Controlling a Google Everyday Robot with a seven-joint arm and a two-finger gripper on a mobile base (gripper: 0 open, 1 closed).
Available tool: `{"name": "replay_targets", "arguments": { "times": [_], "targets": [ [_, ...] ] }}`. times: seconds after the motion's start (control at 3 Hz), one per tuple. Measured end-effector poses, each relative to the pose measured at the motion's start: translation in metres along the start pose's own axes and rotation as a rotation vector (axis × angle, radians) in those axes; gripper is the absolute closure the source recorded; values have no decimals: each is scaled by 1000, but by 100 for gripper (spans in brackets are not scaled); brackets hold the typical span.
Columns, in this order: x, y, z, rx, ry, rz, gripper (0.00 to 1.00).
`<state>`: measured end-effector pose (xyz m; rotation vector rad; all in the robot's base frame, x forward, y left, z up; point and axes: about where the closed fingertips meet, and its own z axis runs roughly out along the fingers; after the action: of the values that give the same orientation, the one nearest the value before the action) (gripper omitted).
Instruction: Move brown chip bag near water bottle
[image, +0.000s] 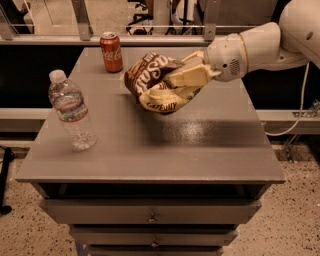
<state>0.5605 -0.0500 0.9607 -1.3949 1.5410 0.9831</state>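
**Step in hand: carrying the bag to the bottle**

1. Tool state. The cream-coloured two-finger gripper is closed on the crinkly brown chip bag with white lettering and pale yellow ends. The fingers are pressed into the bag's middle, and the foil bulges out around them. Nothing else is held.

2. Position of the load. The bag projects ahead of the fingertips. It appears to be held clear of the grey table top, since a shadow lies on the surface below the gripper.

3. Target. The clear ribbed plastic water bottle with a white cap and red-and-white label band stands upright. It is well apart from the gripper, ahead of the fingertips and off toward the table's front edge.

4. Obstacle. A red soda can stands ahead of the fingertips on the opposite side, toward the far edge. It is not to be approached.

5. Recommended procedure.
   - The closing force should be maintained, as crinkly foil is likely to slip if the grip is relaxed.
   - The gripper should be advanced toward the bottle at the present height.
   - Travel should be stopped short of contact. The bottle looks tall and light and is judged easy to topple.
   - The bag should be lowered to the surface just beside the bottle before the fingers are parted.
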Motion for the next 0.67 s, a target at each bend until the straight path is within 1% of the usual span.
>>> {"name": "replay_targets", "arguments": {
  "times": [0.33, 0.67],
  "targets": [
    [-8, 23, 21, -46, -24, -55, 100],
    [-8, 36, 34, -71, -43, -73, 100]
  ]
}}
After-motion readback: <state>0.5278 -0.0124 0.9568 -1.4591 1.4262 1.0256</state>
